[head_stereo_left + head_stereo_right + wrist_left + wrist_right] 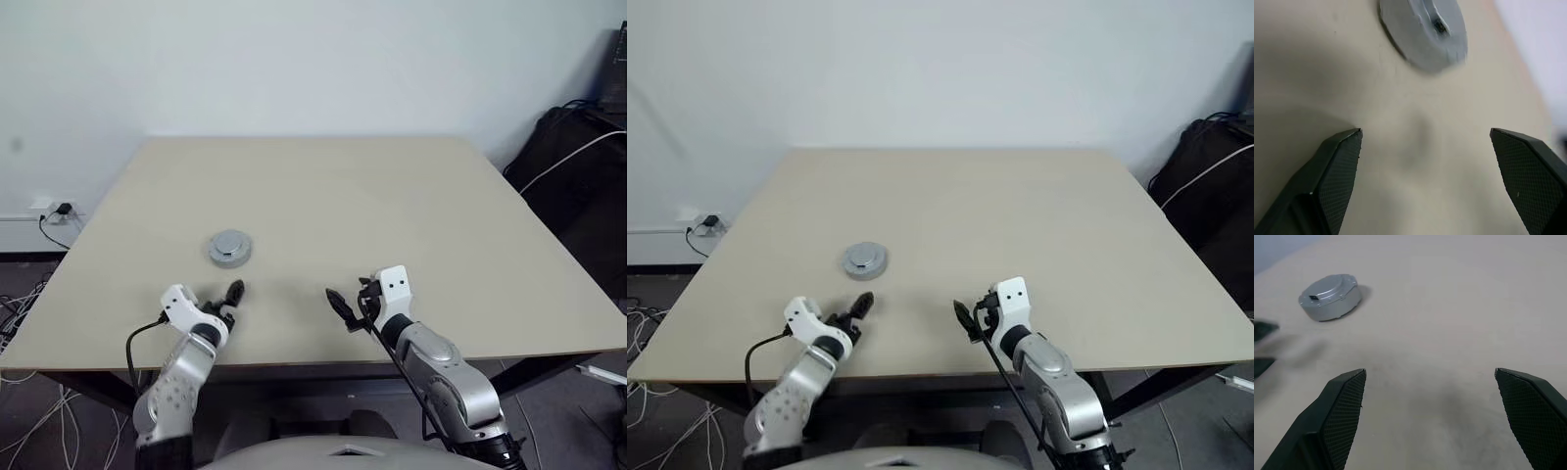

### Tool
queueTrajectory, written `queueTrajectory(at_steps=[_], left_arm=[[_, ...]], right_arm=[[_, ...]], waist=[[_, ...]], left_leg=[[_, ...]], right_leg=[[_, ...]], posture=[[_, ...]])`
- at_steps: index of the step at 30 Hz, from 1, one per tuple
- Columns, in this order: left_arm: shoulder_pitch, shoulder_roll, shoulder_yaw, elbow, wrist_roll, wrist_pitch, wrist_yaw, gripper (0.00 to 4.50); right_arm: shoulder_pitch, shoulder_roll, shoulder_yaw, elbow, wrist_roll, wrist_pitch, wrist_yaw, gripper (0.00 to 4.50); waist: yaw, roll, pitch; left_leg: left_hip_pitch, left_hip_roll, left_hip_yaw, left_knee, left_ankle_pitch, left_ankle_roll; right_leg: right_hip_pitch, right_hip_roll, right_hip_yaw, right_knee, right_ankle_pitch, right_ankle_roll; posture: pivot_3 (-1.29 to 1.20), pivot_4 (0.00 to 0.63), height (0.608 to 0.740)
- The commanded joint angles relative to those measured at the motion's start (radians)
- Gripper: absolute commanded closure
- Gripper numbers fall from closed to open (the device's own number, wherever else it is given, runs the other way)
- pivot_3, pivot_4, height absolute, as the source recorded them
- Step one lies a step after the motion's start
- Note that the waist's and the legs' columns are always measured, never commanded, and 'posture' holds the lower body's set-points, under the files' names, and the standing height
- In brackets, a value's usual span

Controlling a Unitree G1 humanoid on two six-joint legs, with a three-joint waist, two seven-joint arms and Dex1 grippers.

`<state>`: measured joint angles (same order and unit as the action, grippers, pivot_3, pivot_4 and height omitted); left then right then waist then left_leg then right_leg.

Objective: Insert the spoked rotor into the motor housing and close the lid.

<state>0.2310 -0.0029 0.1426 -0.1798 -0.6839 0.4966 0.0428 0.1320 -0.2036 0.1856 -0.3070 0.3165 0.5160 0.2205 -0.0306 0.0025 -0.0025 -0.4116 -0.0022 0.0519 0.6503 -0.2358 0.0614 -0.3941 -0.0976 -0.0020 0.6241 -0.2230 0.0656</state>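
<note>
A small silvery-grey round puck, the motor housing with its lid point(231, 247) on, lies flat on the beige table point(411, 206), smooth face up, left of centre. The spoked rotor is hidden inside it. My left gripper point(233, 294) hovers open just in front of the lid point(1425, 29), apart from it, with nothing between its fingers. My right gripper point(353, 299) stands open and empty over the table's near middle, with the lid point(1330, 296) well off to its left.
The table's front edge runs just under both wrists. A black bag with a white cable point(573, 162) sits beyond the table's right edge. A wall socket with a plug point(54, 209) and floor cables are at the left.
</note>
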Motion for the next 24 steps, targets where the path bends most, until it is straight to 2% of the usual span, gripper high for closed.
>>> queueTrajectory(at_steps=[1, 5, 8, 10, 13, 16, 24], left_arm=[[0.076, 0.021, -0.094, -0.043, 0.225, -0.209, -0.049, 0.04], [0.126, 0.059, -0.192, -0.012, 0.525, -0.508, -0.03, 0.04], [0.148, 0.062, -0.212, 0.027, 0.648, -0.654, 0.003, 0.04], [0.161, 0.045, -0.206, 0.06, 0.675, -0.769, 0.014, 0.04], [0.171, 0.036, -0.199, 0.099, 0.727, -0.837, 0.04, 0.04], [0.168, 0.04, -0.202, 0.138, 0.806, -0.886, 0.08, 0.04], [0.129, 0.025, -0.202, 0.17, 0.826, -0.923, 0.087, 0.04]], right_arm=[[-0.01, 0.022, -0.022, 0.016, -0.053, -0.081, -0.029, 0.0], [-0.001, 0.063, -0.049, 0.079, -0.098, -0.21, -0.055, 0.0], [0.005, 0.083, -0.064, 0.128, -0.136, -0.304, -0.069, 0.0], [0.009, 0.095, -0.076, 0.167, -0.176, -0.385, -0.099, 0.0], [0.02, 0.084, -0.076, 0.239, -0.295, -0.59, -0.158, 0.0], [0.039, 0.081, -0.104, 0.319, -0.347, -0.757, -0.203, 0.0], [0.073, 0.117, -0.135, 0.335, -0.33, -0.801, -0.213, 0.0]], waist=[[0.002, 0.0, 0.002], [0.009, -0.001, 0.01], [0.016, 0.003, 0.011], [0.02, 0.003, 0.011], [0.02, 0.002, 0.012], [0.021, 0.002, 0.012], [0.019, -0.001, 0.014]], left_leg=[[0.0, 0.001, 0.0, -0.001, 0.0, 0.0], [-0.005, 0.003, 0.001, -0.001, 0.0, -0.001], [-0.008, 0.004, 0.003, -0.002, 0.0, -0.001], [-0.011, 0.005, 0.004, -0.002, 0.0, -0.001], [-0.017, 0.005, 0.004, -0.002, 0.0, -0.001], [-0.018, 0.005, 0.005, -0.002, 0.0, -0.001], [-0.017, 0.008, 0.006, 0.001, 0.0, -0.001]], right_leg=[[-0.001, -0.001, 0.001, 0.0, 0.0, 0.0], [-0.007, -0.002, 0.001, 0.0, -0.002, 0.004], [-0.011, -0.002, 0.001, 0.0, -0.002, 0.003], [-0.015, -0.002, 0.001, 0.0, -0.001, 0.001], [-0.02, -0.001, 0.001, 0.0, 0.0, -0.002], [-0.021, 0.0, 0.0, 0.0, 0.0, -0.002], [-0.019, 0.0, -0.001, 0.001, 0.0, 0.0]], posture=[[0.0, 0.0, 0.74], [0.0, 0.0, 0.74], [0.0, 0.0, 0.74], [0.0, 0.0, 0.74], [0.0, 0.0, 0.74], [0.0, 0.0, 0.74], [0.0, 0.0, 0.74]])
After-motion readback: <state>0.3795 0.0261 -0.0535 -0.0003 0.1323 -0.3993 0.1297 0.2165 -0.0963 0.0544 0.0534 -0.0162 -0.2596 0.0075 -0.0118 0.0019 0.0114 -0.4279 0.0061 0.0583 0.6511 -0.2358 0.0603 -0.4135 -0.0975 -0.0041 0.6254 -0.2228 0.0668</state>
